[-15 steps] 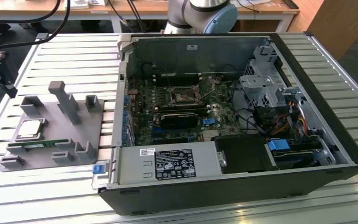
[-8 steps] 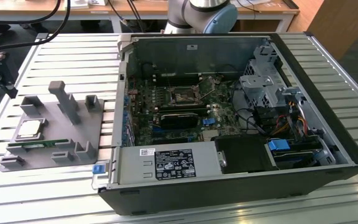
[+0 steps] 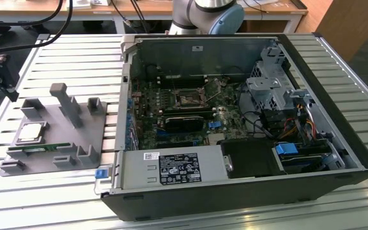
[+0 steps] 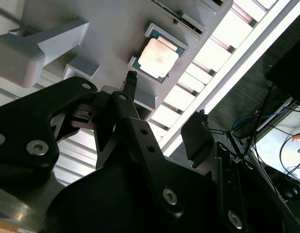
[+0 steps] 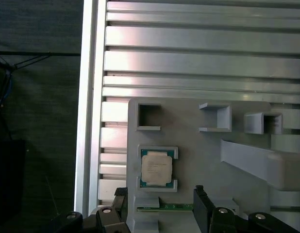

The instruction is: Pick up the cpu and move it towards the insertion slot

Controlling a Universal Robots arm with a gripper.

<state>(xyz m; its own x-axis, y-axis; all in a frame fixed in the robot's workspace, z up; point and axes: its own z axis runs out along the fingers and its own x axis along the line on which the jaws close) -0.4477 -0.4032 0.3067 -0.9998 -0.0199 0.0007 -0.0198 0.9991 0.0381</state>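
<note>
The cpu (image 3: 30, 132) is a flat silver square with a green rim. It lies in a square nest on the grey fixture plate (image 3: 50, 120), at the exterior view's left. Both wrist views show it too, as the cpu (image 4: 158, 57) and the cpu (image 5: 156, 168). My gripper (image 4: 165, 97) hangs above the plate, open, with nothing between its black fingers (image 5: 201, 194). It is a little off from the chip and not touching it. The insertion slot (image 3: 189, 99) is the square silvery socket on the motherboard inside the open computer case (image 3: 312, 96).
A narrow green memory stick (image 3: 40, 148) lies on the plate beside the chip. Grey posts and brackets (image 3: 65, 103) stand up from the plate. The case walls, drive cage (image 3: 267, 91) and cables ring the motherboard. The slatted metal table (image 3: 75, 57) ends near the plate.
</note>
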